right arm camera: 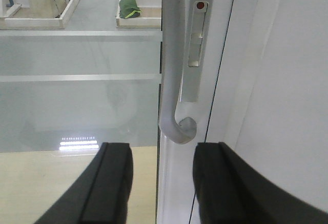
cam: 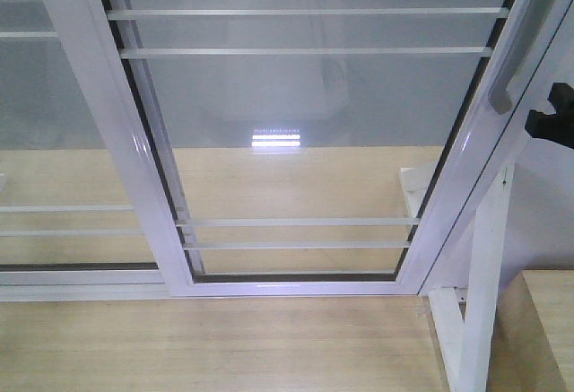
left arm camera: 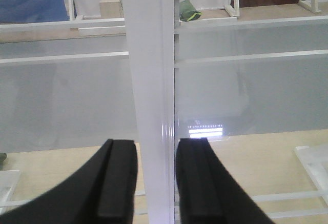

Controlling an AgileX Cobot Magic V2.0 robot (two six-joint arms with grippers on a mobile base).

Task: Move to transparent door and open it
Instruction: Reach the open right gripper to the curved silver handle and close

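Transparent door (cam: 305, 141) fills the front view: smooth clear glass crossed by thin white bars, set in a glossy white metal frame. The left gripper (left arm camera: 156, 144) has its black fingers apart astride a flat white stile (left arm camera: 148, 80). The right gripper (right arm camera: 165, 147) has its fingers apart, flanking the hooked end of the rounded grey handle (right arm camera: 171, 55).

The left gripper (left arm camera: 156, 142) has its two black fingers (left arm camera: 115, 183) spread apart, and the white upright of the glass door (left arm camera: 148, 80) runs straight up between them. Whether the pads touch it cannot be told. Thin white bars (left arm camera: 246, 57) cross the glass to the left and right of the gripper. Just above the right finger a striped light reflection (left arm camera: 205, 130) glints on the pane. Through the glass, a pale wooden floor (left arm camera: 266, 157) lies ahead, and far ahead to the upper right sits a green object (left arm camera: 188, 13).
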